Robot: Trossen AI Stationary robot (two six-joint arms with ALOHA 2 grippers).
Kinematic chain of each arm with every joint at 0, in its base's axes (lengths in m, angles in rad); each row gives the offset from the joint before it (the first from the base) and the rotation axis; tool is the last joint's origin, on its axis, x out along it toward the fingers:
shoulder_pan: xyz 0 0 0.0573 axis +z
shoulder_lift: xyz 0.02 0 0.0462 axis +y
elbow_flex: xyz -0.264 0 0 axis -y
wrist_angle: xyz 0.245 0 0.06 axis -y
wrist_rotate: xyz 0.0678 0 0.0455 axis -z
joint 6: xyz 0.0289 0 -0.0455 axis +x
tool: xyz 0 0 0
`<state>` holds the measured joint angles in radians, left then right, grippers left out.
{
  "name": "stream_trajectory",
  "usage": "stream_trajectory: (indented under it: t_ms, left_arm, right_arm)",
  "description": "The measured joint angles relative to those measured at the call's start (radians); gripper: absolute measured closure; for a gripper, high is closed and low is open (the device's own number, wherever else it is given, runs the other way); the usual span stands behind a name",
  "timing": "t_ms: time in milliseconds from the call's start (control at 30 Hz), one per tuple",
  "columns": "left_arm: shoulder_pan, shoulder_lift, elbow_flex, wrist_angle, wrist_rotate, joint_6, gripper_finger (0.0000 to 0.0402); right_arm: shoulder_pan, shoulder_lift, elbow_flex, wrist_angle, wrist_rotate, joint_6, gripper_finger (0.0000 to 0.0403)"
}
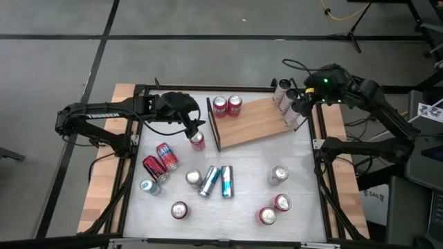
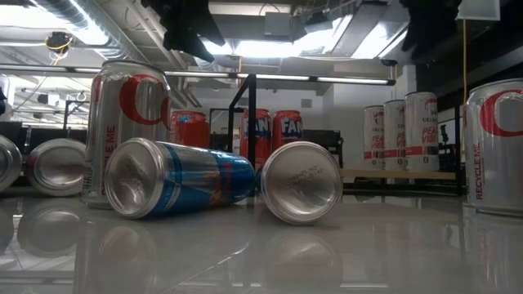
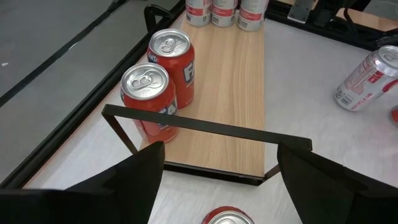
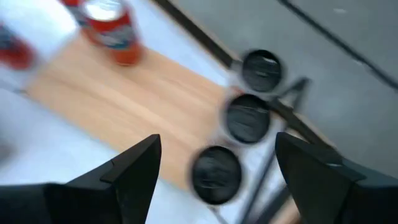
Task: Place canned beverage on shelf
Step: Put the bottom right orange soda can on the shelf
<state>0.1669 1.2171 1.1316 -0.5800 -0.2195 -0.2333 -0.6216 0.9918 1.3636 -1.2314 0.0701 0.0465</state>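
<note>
The left gripper point(image 1: 196, 128) is being held just beside the railed end of the shelf point(image 1: 252, 121), directly over an upright red can point(image 1: 198, 140) on the white table point(image 1: 242, 197); in the left wrist view its fingers point(image 3: 140, 171) are seen standing apart, with only the can's top point(image 3: 227, 217) showing low between them, so the can is judged as standing well below them and not clearly gripped. The right gripper point(image 1: 297, 105) is moving over the far end of the shelf, above three white cans point(image 3: 221, 11) standing in a row there; its fingers point(image 4: 134, 168) are spread wide and nothing is being held between them. Two red cans point(image 3: 158, 81) are standing on the shelf close to the dark rail point(image 3: 205, 127). So five cans are already being kept on the board, and the middle of it is bare. Many cans are waiting on the table: two red ones lying at the left point(image 1: 160, 161), a blue pair lying in the middle point(image 1: 218, 181), and several silver or red ones near the front point(image 1: 273, 207). The task is therefore judged to be partly done, with much placing left.
</note>
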Motion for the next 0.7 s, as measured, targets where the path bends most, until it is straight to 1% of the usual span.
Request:
stream_trajectory:
  t_ms: [67, 133, 200, 333, 567, 700]
  left_arm:
    - [0.000, 0.000, 0.000, 0.000, 0.000, 0.000, 0.0099]
    - [0.000, 0.000, 0.000, 0.000, 0.000, 0.000, 0.0099]
    - [0.000, 0.000, 0.000, 0.000, 0.000, 0.000, 0.0099]
    - [0.000, 0.000, 0.000, -0.001, 0.000, 0.000, 0.0099]
    - [0.000, 0.000, 0.000, -0.002, 0.000, -0.001, 0.0099]
    - [0.000, 0.000, 0.000, -0.003, 0.000, -0.001, 0.0099]
  right_arm:
    - [0.004, -0.010, -0.004, 0.019, -0.088, 0.000, 0.0097]
    - [0.033, -0.015, -0.004, 0.025, -0.162, 0.001, 0.0097]
    - [0.089, -0.019, -0.004, 0.034, -0.194, 0.016, 0.0097]
    - [0.251, -0.020, -0.005, 0.067, -0.158, 0.098, 0.0097]
    - [0.593, 0.003, -0.005, 0.133, -0.007, 0.290, 0.0097]
    - [0.745, 0.033, -0.005, 0.132, 0.016, 0.428, 0.0097]
